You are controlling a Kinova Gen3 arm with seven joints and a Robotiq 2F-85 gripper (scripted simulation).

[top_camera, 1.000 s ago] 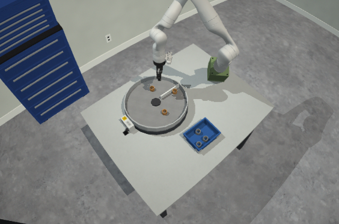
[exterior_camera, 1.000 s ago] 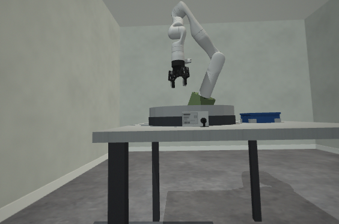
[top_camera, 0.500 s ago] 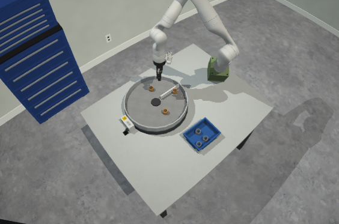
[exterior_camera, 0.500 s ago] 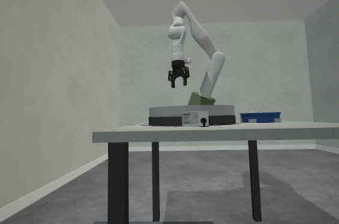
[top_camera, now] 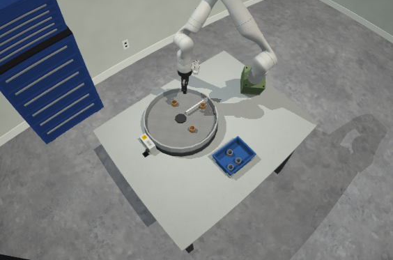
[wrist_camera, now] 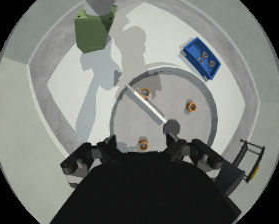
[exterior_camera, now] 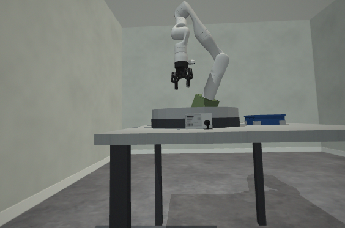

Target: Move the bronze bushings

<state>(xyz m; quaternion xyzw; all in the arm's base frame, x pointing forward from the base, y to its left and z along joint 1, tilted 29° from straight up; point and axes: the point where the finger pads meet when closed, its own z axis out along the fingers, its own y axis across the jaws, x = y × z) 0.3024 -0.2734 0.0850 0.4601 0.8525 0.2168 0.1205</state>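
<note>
Three bronze bushings stand upright on the turntable's grey disc [top_camera: 181,121]: one at the back left [top_camera: 174,103], one at the back right [top_camera: 203,105] next to a white bar [top_camera: 192,108], one at the front [top_camera: 191,129]. The dark hub [top_camera: 180,118] at the disc's middle is bare. Three steel bushings [top_camera: 234,160] lie in the blue crate [top_camera: 234,155]. My gripper [exterior_camera: 181,84] is open and empty, well above the disc's back edge. In the wrist view the disc [wrist_camera: 166,116], the bronze bushings and the crate [wrist_camera: 202,58] lie below.
A raised rim rings the disc. A white control box [top_camera: 148,143] sits at the turntable's front left. The arm's green base [top_camera: 253,83] stands at the table's back. A blue drawer cabinet [top_camera: 38,58] stands on the floor to the left.
</note>
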